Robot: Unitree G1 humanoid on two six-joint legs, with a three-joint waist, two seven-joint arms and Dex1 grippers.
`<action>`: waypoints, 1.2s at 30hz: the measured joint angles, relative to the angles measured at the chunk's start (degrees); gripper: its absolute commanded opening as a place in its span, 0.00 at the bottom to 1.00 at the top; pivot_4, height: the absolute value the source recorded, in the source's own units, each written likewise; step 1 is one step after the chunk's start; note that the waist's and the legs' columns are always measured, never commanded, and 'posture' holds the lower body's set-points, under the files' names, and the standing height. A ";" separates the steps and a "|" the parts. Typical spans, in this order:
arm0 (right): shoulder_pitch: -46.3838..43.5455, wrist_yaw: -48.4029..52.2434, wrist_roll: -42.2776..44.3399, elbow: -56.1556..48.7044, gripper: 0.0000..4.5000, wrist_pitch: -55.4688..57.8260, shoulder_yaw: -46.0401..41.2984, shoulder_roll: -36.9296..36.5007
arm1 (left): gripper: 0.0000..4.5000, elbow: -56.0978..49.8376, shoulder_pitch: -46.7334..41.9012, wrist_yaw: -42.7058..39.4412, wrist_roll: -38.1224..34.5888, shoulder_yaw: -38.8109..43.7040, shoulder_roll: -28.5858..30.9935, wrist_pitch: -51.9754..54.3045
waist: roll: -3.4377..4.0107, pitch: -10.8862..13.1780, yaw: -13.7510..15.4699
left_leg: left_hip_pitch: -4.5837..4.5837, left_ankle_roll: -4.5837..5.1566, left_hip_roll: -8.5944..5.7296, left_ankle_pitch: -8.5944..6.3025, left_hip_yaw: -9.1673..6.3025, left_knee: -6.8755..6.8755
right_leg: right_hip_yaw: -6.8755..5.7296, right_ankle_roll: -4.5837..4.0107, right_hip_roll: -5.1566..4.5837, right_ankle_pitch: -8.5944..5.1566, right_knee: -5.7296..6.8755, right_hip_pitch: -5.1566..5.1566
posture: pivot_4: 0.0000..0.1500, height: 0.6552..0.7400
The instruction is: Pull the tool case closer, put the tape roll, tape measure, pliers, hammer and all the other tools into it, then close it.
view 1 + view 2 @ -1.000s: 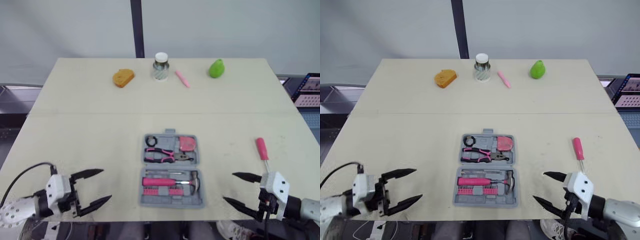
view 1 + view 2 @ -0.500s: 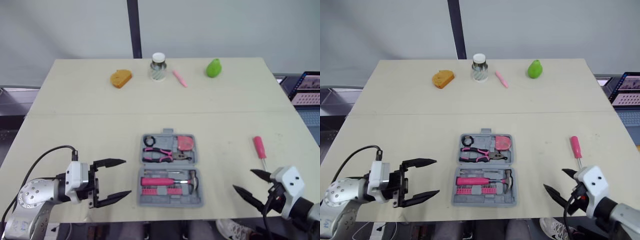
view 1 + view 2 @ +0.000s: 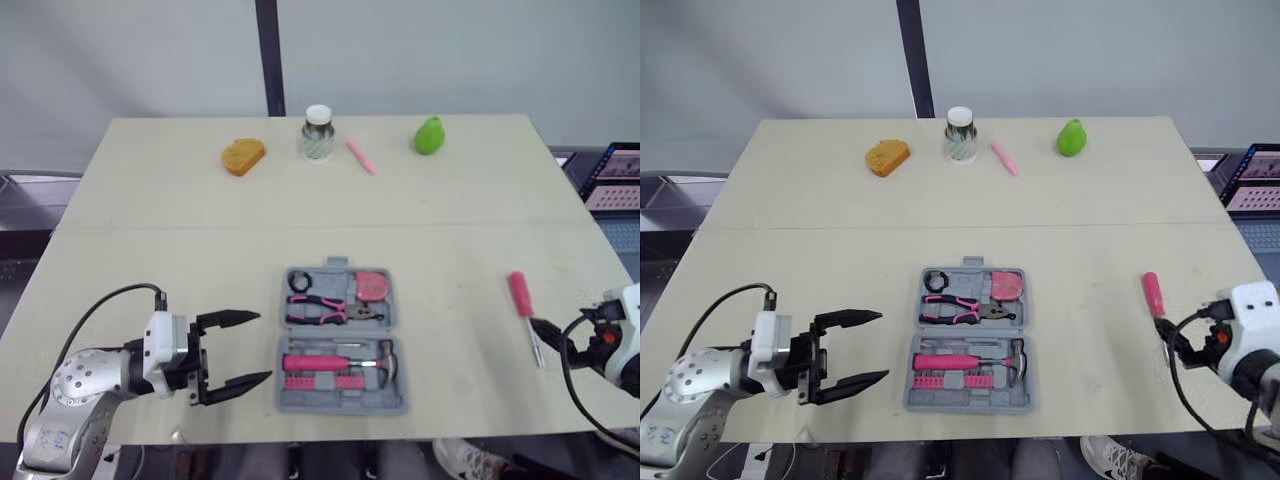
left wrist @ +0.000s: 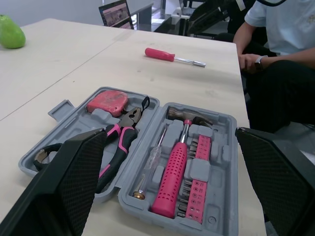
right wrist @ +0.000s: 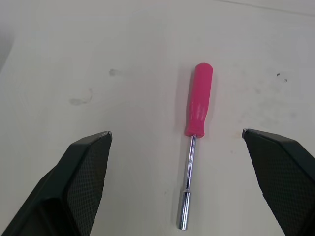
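L gripper point(image 3: 264, 347) wide apart beside open tool case point(image 3: 340, 407); R gripper point(image 5: 177, 132) wide apart near pink screwdriver point(image 5: 199, 105).

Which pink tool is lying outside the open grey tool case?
The pink-handled screwdriver, alone on the table to the right of the grey plastic tool case. The pink-handled pliers, pink hammer and pink tape measure sit inside it.

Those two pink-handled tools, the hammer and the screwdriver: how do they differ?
The hammer lies in a slot of the open tool case; the screwdriver lies loose on the table, right of it. The hammer has a thick handle and broad metal head; the screwdriver a slimmer handle and thin shaft. Both lie flat, with pink handles.
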 measured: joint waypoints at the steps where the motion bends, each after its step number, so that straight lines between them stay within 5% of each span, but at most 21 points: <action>1: -1.35 -0.95 -0.04 0.76 1.00 1.29 0.50 -0.01 | 1.00 0.02 0.01 0.00 0.01 0.06 0.00 -0.04 | 0.01 0.00 0.00 | 0.00 0.00 0.00 0.00 -0.01 0.00 | -0.01 0.00 0.00 0.00 0.01 -0.01 | 1.00 0.47; 12: -9.84 -6.29 -3.01 7.67 1.00 4.16 7.33 0.60 | 1.00 -0.03 1.56 0.78 0.07 0.24 -0.15 -0.08 | 0.09 0.05 0.00 | -0.04 0.05 -0.08 0.06 0.02 0.00 | -0.04 0.01 0.01 0.00 0.11 -0.04 | 1.00 0.47; 36: -20.61 -3.23 -10.13 34.42 1.00 -8.31 17.56 0.55 | 1.00 -2.87 5.62 3.83 0.67 1.53 -0.21 -0.60 | 0.14 0.07 -0.19 | -0.04 0.06 -0.07 0.16 0.12 0.00 | -0.01 0.02 0.05 0.01 0.33 -0.09 | 1.00 0.47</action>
